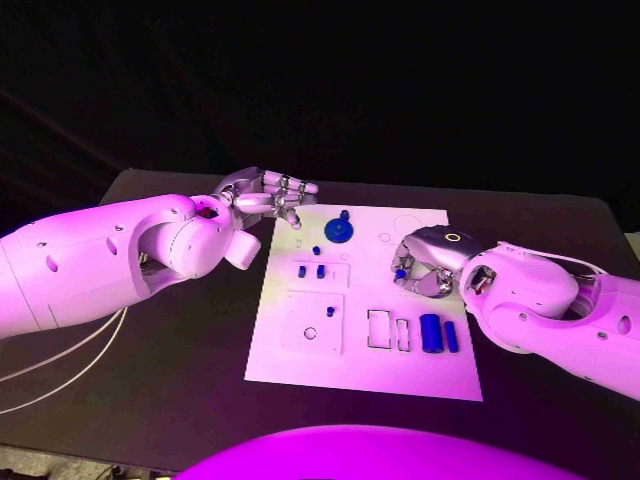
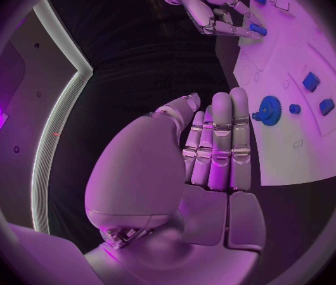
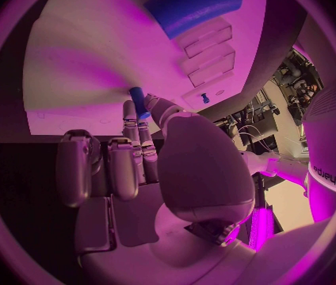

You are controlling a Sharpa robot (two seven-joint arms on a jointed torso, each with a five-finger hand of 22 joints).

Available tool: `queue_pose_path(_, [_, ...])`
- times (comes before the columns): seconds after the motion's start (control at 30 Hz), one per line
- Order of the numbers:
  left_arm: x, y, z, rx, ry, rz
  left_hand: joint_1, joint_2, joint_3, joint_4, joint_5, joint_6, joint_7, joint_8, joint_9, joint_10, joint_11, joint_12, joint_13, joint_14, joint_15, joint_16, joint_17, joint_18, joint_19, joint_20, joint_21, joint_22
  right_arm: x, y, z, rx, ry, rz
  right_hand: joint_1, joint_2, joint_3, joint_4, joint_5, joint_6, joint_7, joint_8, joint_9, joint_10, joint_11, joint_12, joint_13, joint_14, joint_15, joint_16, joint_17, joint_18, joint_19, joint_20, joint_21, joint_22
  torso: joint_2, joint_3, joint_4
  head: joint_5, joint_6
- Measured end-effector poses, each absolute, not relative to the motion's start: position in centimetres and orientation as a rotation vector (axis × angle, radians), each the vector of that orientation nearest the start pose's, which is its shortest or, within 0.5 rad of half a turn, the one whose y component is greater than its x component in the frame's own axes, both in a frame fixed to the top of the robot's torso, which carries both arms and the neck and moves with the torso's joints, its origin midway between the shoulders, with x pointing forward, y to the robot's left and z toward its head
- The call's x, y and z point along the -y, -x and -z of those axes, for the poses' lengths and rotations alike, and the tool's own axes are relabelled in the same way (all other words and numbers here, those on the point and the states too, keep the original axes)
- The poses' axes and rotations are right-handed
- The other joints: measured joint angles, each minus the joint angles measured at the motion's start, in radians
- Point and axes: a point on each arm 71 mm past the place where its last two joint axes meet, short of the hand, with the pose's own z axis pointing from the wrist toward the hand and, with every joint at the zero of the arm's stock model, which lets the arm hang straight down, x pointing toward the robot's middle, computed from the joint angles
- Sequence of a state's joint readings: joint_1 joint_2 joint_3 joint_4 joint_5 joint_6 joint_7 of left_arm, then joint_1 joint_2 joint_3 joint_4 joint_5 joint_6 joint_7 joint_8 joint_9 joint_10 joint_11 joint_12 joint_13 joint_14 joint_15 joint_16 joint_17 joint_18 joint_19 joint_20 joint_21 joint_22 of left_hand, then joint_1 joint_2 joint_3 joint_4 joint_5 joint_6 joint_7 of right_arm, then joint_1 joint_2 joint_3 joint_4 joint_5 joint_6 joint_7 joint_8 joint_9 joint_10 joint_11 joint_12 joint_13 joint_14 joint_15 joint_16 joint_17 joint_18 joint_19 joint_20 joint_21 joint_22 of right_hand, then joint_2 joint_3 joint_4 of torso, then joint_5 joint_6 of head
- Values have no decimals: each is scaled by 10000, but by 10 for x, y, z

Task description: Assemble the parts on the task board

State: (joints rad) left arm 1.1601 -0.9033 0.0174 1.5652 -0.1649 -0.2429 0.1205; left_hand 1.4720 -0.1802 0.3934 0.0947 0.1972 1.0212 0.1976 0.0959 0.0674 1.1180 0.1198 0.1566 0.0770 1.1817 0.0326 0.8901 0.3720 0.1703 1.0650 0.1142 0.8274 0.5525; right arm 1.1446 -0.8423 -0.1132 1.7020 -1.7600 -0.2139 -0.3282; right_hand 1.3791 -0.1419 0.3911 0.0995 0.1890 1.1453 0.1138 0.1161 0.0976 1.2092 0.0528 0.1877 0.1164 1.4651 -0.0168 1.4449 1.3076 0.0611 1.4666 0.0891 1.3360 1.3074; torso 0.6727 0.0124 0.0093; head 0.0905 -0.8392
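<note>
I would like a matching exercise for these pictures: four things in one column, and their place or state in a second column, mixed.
1 left robot hand
2 right robot hand
3 blue gear
4 big blue cylinder

A pinches a small blue part
B far end of the task board
C holds nothing, by the board's far corner
D near end, beside rectangular slots

Pairs: 1-C, 2-A, 3-B, 4-D
</note>
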Motion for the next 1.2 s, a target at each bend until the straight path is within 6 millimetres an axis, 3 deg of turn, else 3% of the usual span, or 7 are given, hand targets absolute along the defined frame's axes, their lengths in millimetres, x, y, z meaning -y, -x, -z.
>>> queue_pose_path(0.13, [-221,-478,189,-16995,10928,14065,0,0,0,0,0,-1,0,0,0,0,0,0,0,0,0,0,-6,-1,0,0,-29,1,154,-427,223,-17554,4293,-4820,108,130,168,-168,-134,208,-70,65,27,243,-79,3,60,14,-86,40,0,-1,-5,-77,52,-1,0,0,4,-8,-2])
queue_pose_path(0.33, [-221,-478,189,-17039,10934,14073,0,0,0,0,0,-1,0,0,0,0,0,0,0,0,0,0,-10,-1,0,0,-47,-2,154,-427,223,-17531,4305,-4781,248,267,402,-405,-330,325,-50,157,41,392,-111,-35,89,14,-86,40,-1,-1,-19,-91,90,-1,0,-1,10,-12,-2])
queue_pose_path(0.67, [-221,-479,189,-17088,10945,14061,0,0,-28,-28,0,-1,-1,0,0,-74,2,56,-1,-66,9,-66,-35,-3,0,0,-47,-27,156,-420,219,-17163,4138,-5030,257,275,493,-499,-240,329,-48,158,41,442,-88,-138,123,14,-86,40,-2,-1,17,-127,177,6,-16,-2,4,-10,30])
queue_pose_path(1.03, [-219,-480,190,-17132,10914,14072,0,0,-28,-27,0,-53,20,0,0,-111,39,56,-9,-94,10,-71,-51,-9,-37,37,-88,-36,144,-403,185,-15952,3992,-6183,311,325,492,-526,-239,373,-92,158,41,451,-81,-178,102,14,-86,61,-3,0,17,-126,288,6,-26,-5,5,-11,122])
queue_pose_path(1.2, [-218,-481,191,-17145,10898,14077,0,0,-27,-27,0,-52,19,0,0,-111,39,56,-8,-94,11,-71,-51,-9,-36,37,-87,-35,122,-390,176,-15555,4173,-7051,352,283,520,-555,-201,375,-94,158,41,461,-70,-179,98,14,-86,78,-1,-1,17,-126,289,5,-18,-6,5,56,148])
